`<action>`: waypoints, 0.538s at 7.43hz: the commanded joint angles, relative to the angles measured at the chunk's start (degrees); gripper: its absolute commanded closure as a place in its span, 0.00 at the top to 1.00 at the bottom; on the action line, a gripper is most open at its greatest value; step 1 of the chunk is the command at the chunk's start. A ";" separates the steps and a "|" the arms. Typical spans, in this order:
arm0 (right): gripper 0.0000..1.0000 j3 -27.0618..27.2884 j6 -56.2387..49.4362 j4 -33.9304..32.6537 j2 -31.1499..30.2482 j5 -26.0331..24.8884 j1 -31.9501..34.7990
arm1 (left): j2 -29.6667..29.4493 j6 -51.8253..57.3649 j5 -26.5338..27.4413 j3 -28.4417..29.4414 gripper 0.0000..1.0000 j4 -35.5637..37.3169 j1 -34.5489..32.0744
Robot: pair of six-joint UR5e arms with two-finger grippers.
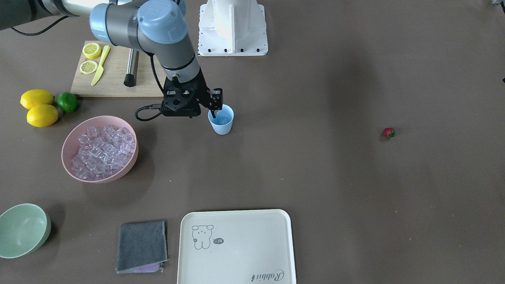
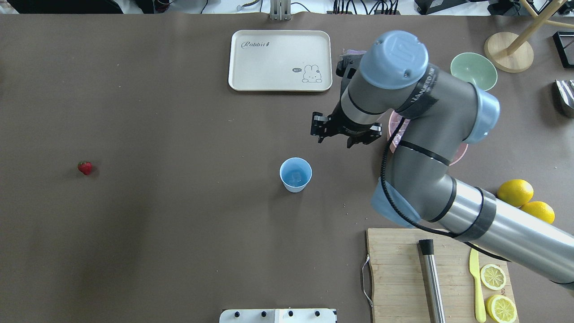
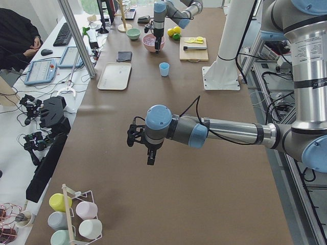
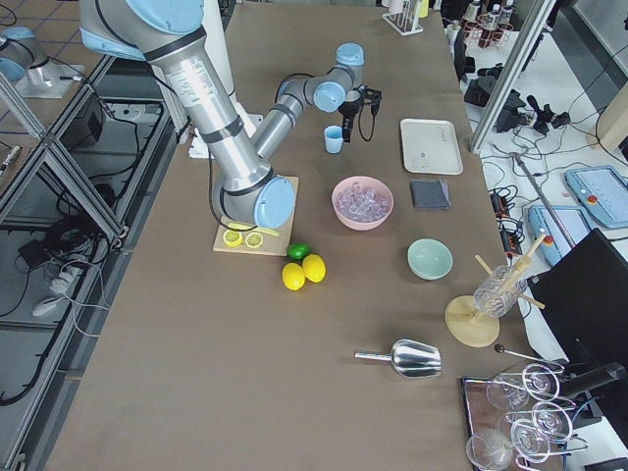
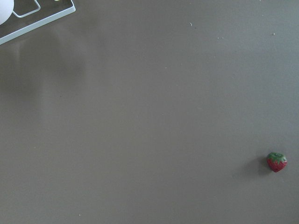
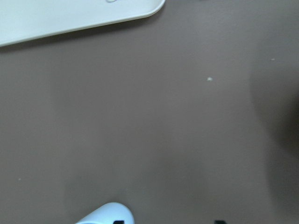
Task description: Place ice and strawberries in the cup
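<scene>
The light-blue cup (image 1: pixel 221 119) stands upright mid-table, with one ice cube (image 2: pixel 296 177) inside. My right gripper (image 2: pixel 335 142) hovers open and empty just above and beside the cup; in the right wrist view its tips (image 6: pixel 169 222) sit apart next to the cup rim (image 6: pixel 105 214). More ice (image 1: pixel 103 152) fills the pink bowl (image 1: pixel 70 139). The strawberry (image 2: pixel 84 168) lies alone far off on my left side; it also shows in the left wrist view (image 5: pixel 276 162). My left gripper (image 3: pixel 151 159) shows only in the exterior left view, and it is open.
A cream tray (image 1: pixel 236 244), a grey cloth (image 1: pixel 142 246) and a pale-green bowl (image 1: pixel 21 230) lie along the far edge. Two lemons (image 1: pixel 37 98), a lime (image 1: pixel 68 101) and a cutting board (image 1: pixel 114 79) with lemon slices, knife and metal rod sit near the right arm.
</scene>
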 commanded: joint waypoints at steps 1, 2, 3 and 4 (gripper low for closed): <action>0.71 2.43 -0.66 -0.12 -6.54 0.48 6.71 | 0.00 -0.08 0.01 -0.01 0.98 -0.20 -0.01; 0.71 3.73 -4.32 -0.12 -10.05 0.39 8.74 | 0.00 -0.08 0.01 0.07 0.98 -0.20 -0.01; 0.71 4.36 -5.32 -0.12 -12.87 0.22 9.98 | 0.00 -0.08 0.01 0.07 0.98 -0.20 -0.01; 0.72 4.19 -5.33 -0.20 -14.55 -0.92 9.99 | 0.00 -0.08 0.01 -0.01 0.98 -0.20 -0.01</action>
